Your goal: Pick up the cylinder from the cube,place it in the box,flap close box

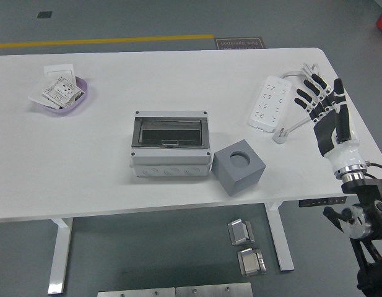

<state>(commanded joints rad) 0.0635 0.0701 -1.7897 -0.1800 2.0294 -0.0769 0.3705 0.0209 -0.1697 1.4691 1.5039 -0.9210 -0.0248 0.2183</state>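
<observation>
A grey cube (239,167) with a round hole in its top sits near the table's front edge; I see no cylinder in the hole or elsewhere. To its left stands the grey box (171,146), its dark see-through flap lying shut over the top. My right hand (321,102) hovers over the table's right edge, fingers spread, holding nothing, well to the right of the cube. The left arm is out of view.
A white power strip (269,102) with its cord and plug (282,136) lies just left of my right hand. A purple bowl (62,94) holding white cards sits at the far left. Metal parts lie on the floor below the table.
</observation>
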